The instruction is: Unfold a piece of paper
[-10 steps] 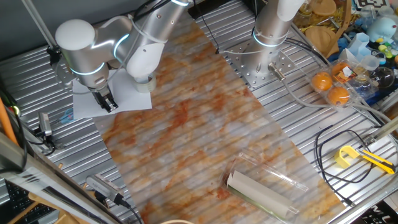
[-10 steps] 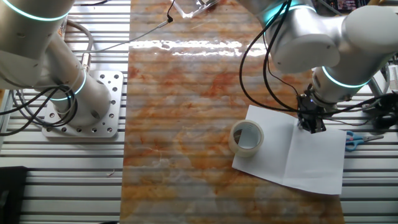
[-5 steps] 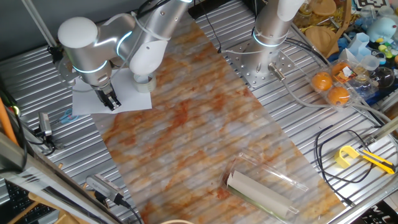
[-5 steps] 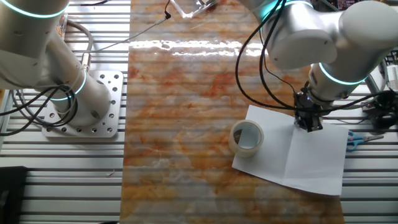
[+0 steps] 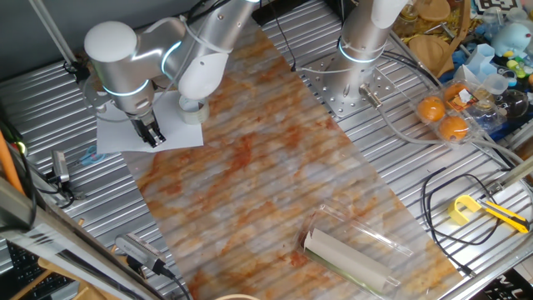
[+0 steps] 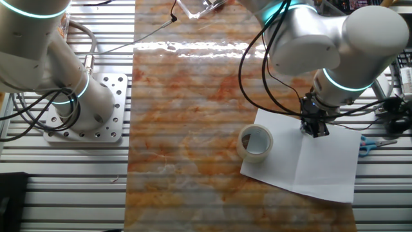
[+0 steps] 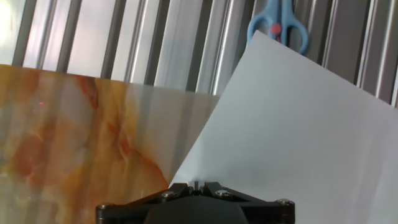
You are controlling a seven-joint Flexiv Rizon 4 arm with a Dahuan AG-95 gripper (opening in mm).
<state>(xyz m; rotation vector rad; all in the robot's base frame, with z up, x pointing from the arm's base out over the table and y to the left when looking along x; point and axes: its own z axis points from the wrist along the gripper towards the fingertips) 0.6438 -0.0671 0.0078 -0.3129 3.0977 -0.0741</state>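
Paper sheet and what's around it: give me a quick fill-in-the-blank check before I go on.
1. The piece of paper lies open and flat, with a ____ running across its middle.
2. The clear tape roll stands on the sheet's ____ nearest the orange mat.
3. The gripper is above the ____.
4. Past the sheet's far corner lie blue-handled ____.

Missing words: crease; edge; paper; scissors

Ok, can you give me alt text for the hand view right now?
A white piece of paper lies flat and fills the right side of the hand view, partly on an orange marbled mat at left. Blue scissor handles show past its far corner on the ribbed metal table; the dark pincer body sits at bottom centre.
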